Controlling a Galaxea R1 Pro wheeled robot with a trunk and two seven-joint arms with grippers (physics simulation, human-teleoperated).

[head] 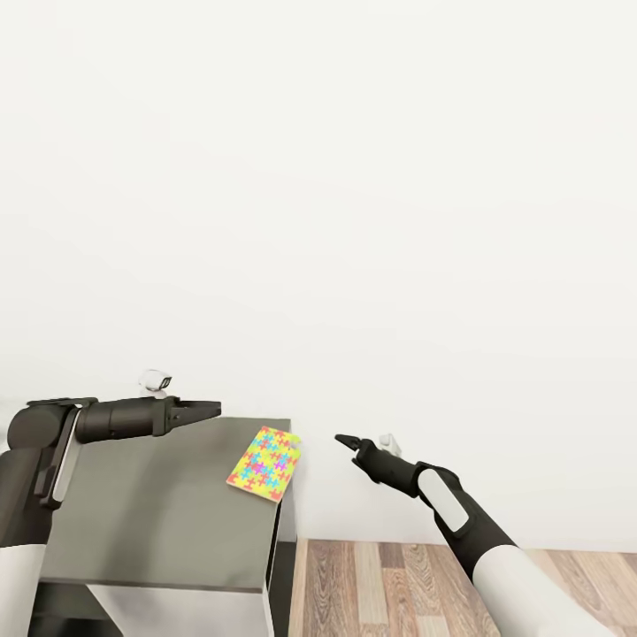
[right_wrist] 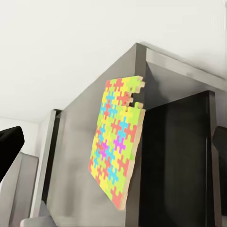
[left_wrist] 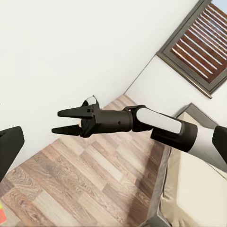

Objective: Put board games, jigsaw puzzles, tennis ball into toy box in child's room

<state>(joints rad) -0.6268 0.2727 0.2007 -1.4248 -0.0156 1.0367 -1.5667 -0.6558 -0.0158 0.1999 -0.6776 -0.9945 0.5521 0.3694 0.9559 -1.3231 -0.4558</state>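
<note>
One jigsaw puzzle [head: 265, 463], a flat board of yellow, pink, green and blue pieces, lies at the right edge of a dark grey cabinet top [head: 159, 513], slightly overhanging it. The right wrist view shows the puzzle [right_wrist: 117, 142] close up, with an edge piece gone. My left gripper [head: 215, 409] hovers open over the cabinet's back edge, left of the puzzle and holding nothing. My right gripper [head: 339, 439] hangs in the air just right of the puzzle, and the left wrist view shows this gripper [left_wrist: 60, 121] open and empty. The toy box, the table, the board games and the tennis ball are out of view.
A plain white wall fills the background behind the cabinet. Wooden floor [head: 389, 584] lies to the right of the cabinet, under my right arm. In the left wrist view the beige bed [left_wrist: 198, 189] stands beyond my right arm, below a shuttered window [left_wrist: 203, 42].
</note>
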